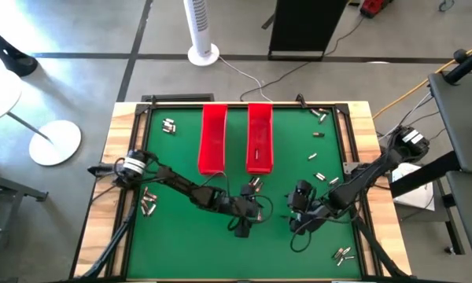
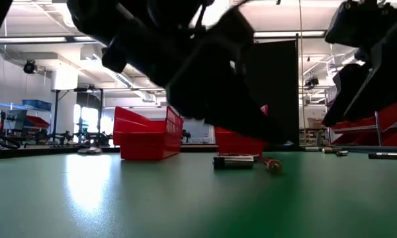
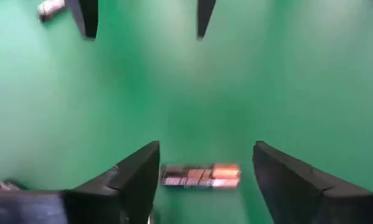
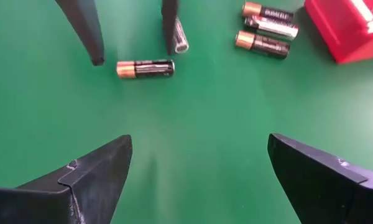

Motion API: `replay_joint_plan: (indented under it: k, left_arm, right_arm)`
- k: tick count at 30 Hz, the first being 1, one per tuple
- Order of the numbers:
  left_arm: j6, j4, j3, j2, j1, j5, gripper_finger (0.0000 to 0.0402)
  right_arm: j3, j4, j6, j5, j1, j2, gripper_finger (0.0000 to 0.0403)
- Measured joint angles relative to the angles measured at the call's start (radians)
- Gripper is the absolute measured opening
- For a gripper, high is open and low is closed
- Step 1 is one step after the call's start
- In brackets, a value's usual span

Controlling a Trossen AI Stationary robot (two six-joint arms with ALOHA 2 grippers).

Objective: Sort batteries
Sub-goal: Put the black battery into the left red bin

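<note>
Near the middle of the green table (image 1: pixel 181 236), just on the near side of the two red trays (image 1: pixel 213 139), my left gripper (image 1: pixel 244 229) hangs low over the mat with its fingers (image 3: pixel 133 180) spread apart and nothing between them in a grip. One battery (image 3: pixel 200 175) lies flat on the mat in the gap between my fingertips, touching neither. My right gripper (image 1: pixel 300 222) sits a little to the right of it, also low, jaws wide and empty. Ahead of it a coppery-ended battery (image 4: pixel 145 68) lies on the mat beside the other arm's fingertips, and three more (image 4: pixel 267 28) lie together close to the corner of a red tray. Further batteries (image 1: pixel 148 203) are scattered along the left, right and far edges of the mat
</note>
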Motion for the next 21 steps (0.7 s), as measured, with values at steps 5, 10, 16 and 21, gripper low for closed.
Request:
replay_joint_plan:
  k: [5, 10, 16, 21]
  left_arm:
    - [0.037, -0.03, 0.046, 0.052, 0.006, -0.003, 0.0286]
    - [0.037, -0.024, 0.061, 0.075, 0.011, 0.001, 0.0297]
    - [0.024, -0.013, 0.045, 0.077, 0.015, 0.003, 0.029]
    - [0.029, -0.014, 0.044, 0.077, 0.019, 0.008, 0.0289]
  right_arm:
    - [-0.002, 0.044, 0.007, -0.004, 0.0, 0.042, 0.0368]
    - [-0.002, 0.121, -0.013, -0.005, 0.004, 0.048, 0.0368]
    - [-0.002, 0.129, -0.025, -0.006, 0.006, 0.047, 0.0368]
    - [-0.002, 0.129, -0.031, -0.006, 0.006, 0.047, 0.0368]
